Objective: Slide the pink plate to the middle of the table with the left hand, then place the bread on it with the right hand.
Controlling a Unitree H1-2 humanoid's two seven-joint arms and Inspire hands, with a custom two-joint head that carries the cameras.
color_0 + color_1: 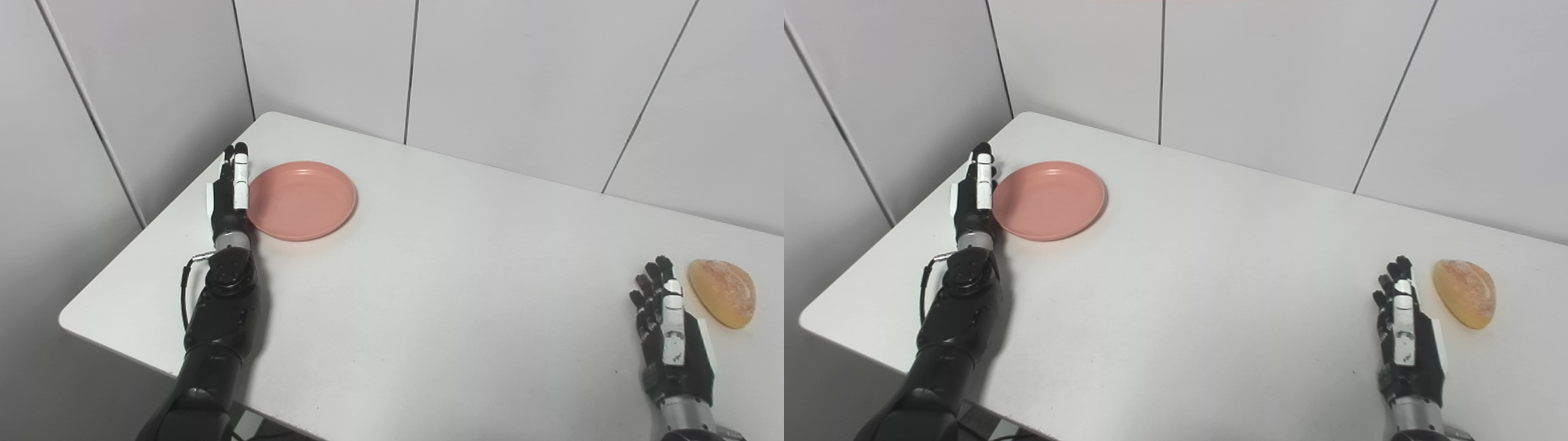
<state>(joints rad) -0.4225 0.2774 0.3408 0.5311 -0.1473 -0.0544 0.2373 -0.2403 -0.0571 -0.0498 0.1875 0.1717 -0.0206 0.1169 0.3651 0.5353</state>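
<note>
A round pink plate (301,199) lies on the white table (441,269) near its far left corner. My left hand (231,191) stands edge-on against the plate's left rim, fingers straight and close together, holding nothing. A golden bread roll (723,292) lies at the table's right side. My right hand (667,327) rests open on the table just left of the bread, a small gap between them. Both also show in the right eye view: the plate (1050,199) and the bread (1465,291).
White wall panels (502,79) close the table's back and left sides. The table's left edge (147,226) runs close beside my left hand. The front edge lies near my left forearm (217,331).
</note>
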